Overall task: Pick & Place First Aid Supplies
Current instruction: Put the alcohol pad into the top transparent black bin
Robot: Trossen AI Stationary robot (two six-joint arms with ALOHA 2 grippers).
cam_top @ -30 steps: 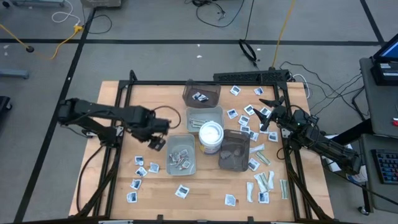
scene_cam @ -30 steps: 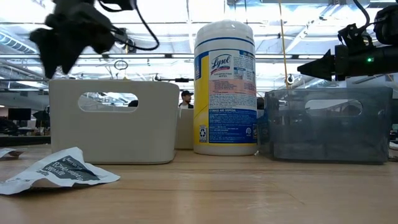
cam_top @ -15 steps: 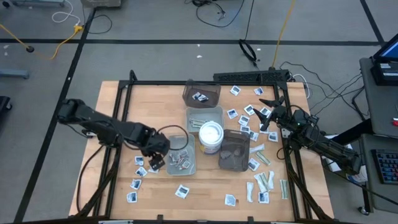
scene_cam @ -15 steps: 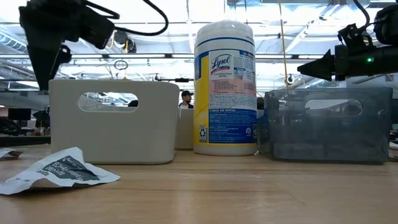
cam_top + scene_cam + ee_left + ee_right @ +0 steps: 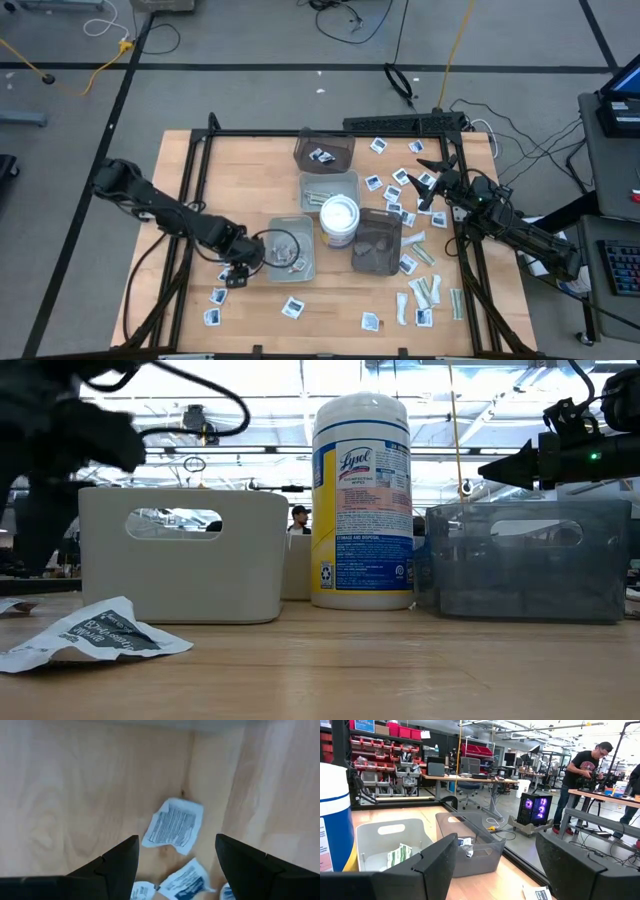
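Hovering over loose packets, the left gripper (image 5: pixel 240 272) hangs with fingers spread wide and empty.
It sits just beside the light grey tray (image 5: pixel 291 262), above a square white packet (image 5: pixel 173 825) lying flat on the wooden table (image 5: pixel 250 170). More first aid supplies (image 5: pixel 415 300) lie scattered across the table, some in the trays. The right gripper (image 5: pixel 425 185) waits wide open and empty near the table's right edge, beyond the white tub (image 5: pixel 339 218).
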